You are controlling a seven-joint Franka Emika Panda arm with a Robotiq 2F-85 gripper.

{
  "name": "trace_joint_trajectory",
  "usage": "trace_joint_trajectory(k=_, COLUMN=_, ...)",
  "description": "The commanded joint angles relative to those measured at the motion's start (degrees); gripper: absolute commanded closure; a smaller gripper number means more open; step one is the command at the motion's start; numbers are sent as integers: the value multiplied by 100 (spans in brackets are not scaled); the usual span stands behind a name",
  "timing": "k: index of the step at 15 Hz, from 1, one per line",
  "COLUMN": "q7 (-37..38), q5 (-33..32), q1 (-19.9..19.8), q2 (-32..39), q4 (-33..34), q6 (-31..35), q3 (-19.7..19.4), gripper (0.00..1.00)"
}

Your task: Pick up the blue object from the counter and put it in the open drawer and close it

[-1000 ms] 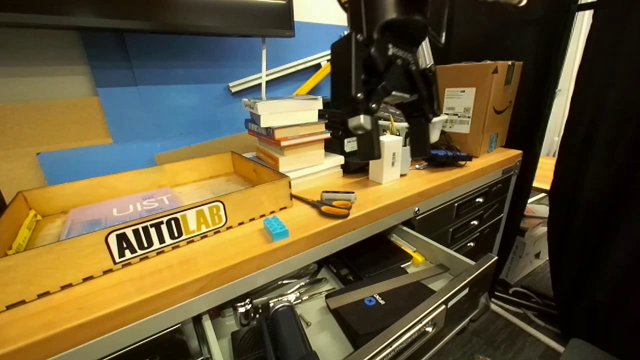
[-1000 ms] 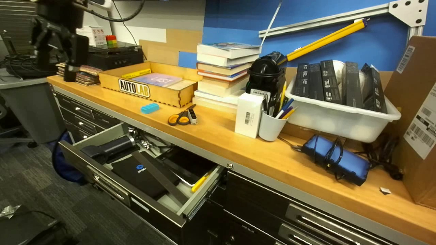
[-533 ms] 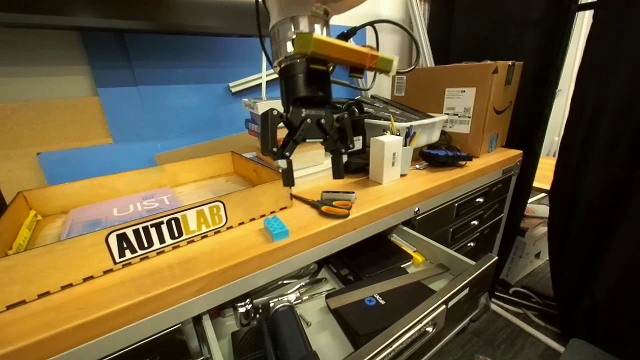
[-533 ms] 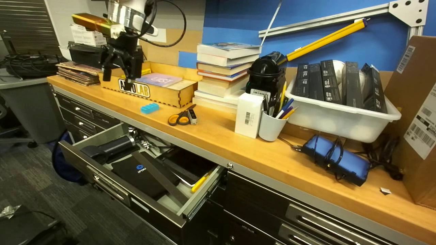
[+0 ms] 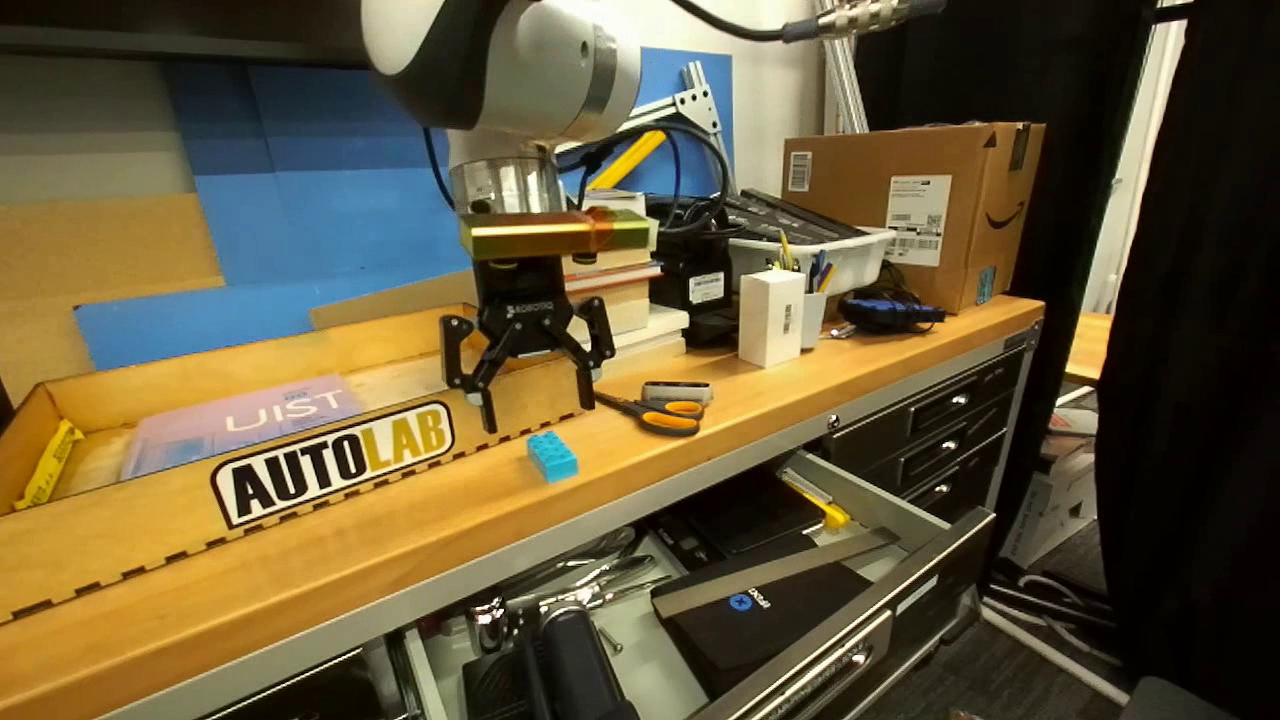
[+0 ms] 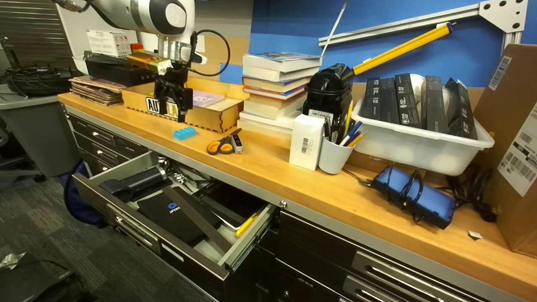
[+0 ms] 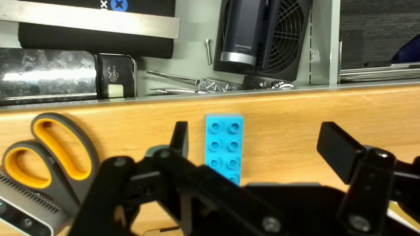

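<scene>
The blue object is a bright cyan studded block (image 5: 553,457) lying flat on the wooden counter (image 6: 260,164) near its front edge. It also shows in an exterior view (image 6: 184,134) and in the wrist view (image 7: 224,144), where a gripper link hides its near end. My gripper (image 5: 538,405) is open and empty, pointing down, above the counter and close to the block. In the wrist view the block lies between the spread fingertips (image 7: 257,141), nearer the left one, untouched. The drawer (image 6: 197,262) stands pulled open below the counter, with tools and a black case inside.
Orange-handled scissors (image 7: 65,157) and a small grey device (image 5: 677,392) lie beside the block. The wooden AUTOLAB tray (image 5: 330,470) stands just behind it. A stack of books (image 6: 277,94), a white box (image 6: 306,141) and a pen cup (image 6: 334,157) stand further along.
My gripper has come down and across from high over the scene to above the counter by the block. Its fingers stay open. The block and drawer have not moved.
</scene>
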Motion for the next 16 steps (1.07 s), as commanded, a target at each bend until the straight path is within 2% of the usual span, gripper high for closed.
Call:
trace_joint_trajectory(k=1, q7=734, q5=-437, q1=288, q2=380, q4=341, q6=284, q3=-119, gripper=0)
trace_joint_trajectory(k=7, q7=1656, q5=-792, q1=496, q2=566, q4=131, q6=1001, q3=-306, gripper=0)
trace_joint_trajectory(k=12, q7=2020, q5=-759, q1=446, q2=514, q4=-67, q6=1342, q3=-404, gripper=0)
trace_joint_trajectory(k=13, q7=2040, q5=-751, q1=443, q2=515, q4=-81, q6=1355, q3=-410, gripper=25)
trace_joint_trajectory(k=14, q7=2028, q5=-720, q1=433, q2=520, q4=-90, q6=1343, q3=-405, gripper=27)
trace_joint_trajectory(k=16, q7=1989, q5=-648, q1=415, q2=497, q4=-124, q6=1291, q3=-378, gripper=44)
